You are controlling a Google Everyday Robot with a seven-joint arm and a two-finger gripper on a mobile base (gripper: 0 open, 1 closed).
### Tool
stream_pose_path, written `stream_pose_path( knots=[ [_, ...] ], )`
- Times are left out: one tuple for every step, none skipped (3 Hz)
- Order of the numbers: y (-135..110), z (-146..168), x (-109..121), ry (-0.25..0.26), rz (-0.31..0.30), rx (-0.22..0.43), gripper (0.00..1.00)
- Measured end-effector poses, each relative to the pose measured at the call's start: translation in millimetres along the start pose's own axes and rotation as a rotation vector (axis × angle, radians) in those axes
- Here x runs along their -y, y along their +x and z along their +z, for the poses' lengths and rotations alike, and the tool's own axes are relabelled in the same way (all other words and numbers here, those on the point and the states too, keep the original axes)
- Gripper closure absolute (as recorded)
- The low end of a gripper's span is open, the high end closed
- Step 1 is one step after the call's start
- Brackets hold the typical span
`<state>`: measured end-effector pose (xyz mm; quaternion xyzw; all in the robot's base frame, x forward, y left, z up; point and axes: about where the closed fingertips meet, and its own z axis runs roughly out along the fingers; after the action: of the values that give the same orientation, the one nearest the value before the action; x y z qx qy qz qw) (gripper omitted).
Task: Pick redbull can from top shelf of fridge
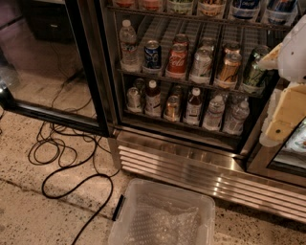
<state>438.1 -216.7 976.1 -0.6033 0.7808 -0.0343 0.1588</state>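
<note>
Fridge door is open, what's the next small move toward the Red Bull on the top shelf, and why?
Probably lift the gripper up and left toward the top shelf. It sits at the right edge of the view, level with the lower racks, while the top shelf's drinks are cut off at the upper edge, so the redbull can cannot yet be picked out.

the top edge cuts the drinks (210, 7) on the top shelf (191, 17) of the fridge (181, 165) down to their bases, so i cannot pick out the redbull can. my jaws, at the right edge before the middle rack (191, 79), are partly cut off.
</note>
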Motion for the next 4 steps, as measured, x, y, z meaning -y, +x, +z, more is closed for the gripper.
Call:
stream_pose_path(
  knots=[
    [0.0,0.0,0.0,0.0,0.0,0.0,0.0],
    [3.3,1.4,5.2,0.035,0.042,-0.017,0.0],
    [12.6,4.6,11.5,0.077,0.103,-0.065,0.0],
    [20.6,10.1,15.5,0.084,0.13,-0.11,0.0]
  ],
)
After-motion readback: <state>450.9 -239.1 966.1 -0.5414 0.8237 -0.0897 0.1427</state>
